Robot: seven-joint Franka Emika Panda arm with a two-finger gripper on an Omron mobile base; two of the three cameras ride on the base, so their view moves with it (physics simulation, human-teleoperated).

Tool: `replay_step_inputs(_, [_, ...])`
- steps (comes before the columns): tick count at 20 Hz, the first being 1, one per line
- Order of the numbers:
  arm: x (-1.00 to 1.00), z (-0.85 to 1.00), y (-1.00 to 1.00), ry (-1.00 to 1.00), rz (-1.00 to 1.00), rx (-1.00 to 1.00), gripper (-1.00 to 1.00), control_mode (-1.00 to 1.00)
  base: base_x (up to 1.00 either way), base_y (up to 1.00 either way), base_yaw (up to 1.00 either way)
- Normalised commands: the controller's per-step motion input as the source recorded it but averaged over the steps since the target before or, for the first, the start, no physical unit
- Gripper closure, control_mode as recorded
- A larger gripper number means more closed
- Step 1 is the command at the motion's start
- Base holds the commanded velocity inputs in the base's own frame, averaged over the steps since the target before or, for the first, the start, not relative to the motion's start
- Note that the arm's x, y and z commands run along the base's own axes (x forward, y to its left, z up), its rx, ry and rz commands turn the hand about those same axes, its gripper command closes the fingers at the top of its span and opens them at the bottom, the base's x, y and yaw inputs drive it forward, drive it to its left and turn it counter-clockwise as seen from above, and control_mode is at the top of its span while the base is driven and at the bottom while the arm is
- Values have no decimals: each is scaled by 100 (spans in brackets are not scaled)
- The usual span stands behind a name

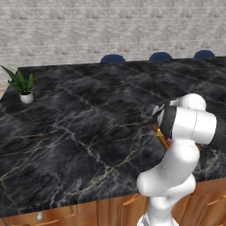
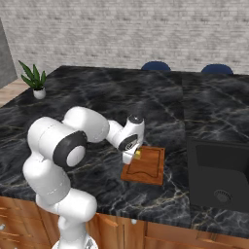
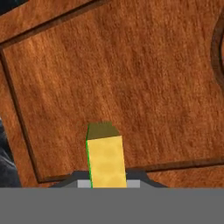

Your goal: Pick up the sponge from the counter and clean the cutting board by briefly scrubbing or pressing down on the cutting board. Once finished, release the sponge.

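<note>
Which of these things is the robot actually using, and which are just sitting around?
In use: the sponge, held in the gripper over the cutting board, on the counter.

Just sitting around: potted plant, blue stools behind the counter, black sink.

The cutting board (image 2: 147,166) lies bare beyond the sponge (image 3: 106,159), with a black sink to its right.
</note>
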Motion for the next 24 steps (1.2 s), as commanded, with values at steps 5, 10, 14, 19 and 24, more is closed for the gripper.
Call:
replay_step_inputs(5, [-63,-4,0,0,7,0,100,-100,0,0,0])
replay_step_inputs(10, [-65,0,0,-1,7,0,100,-100,0,0,0])
replay_step_inputs(14, [-60,0,0,-3,6,0,100,-100,0,0,0])
replay_step_inputs(19, [-61,0,0,-1,3,0,100,-100,0,0,0])
replay_step_inputs(24, [-35,18,5,-5,0,0,100,-100,0,0,0])
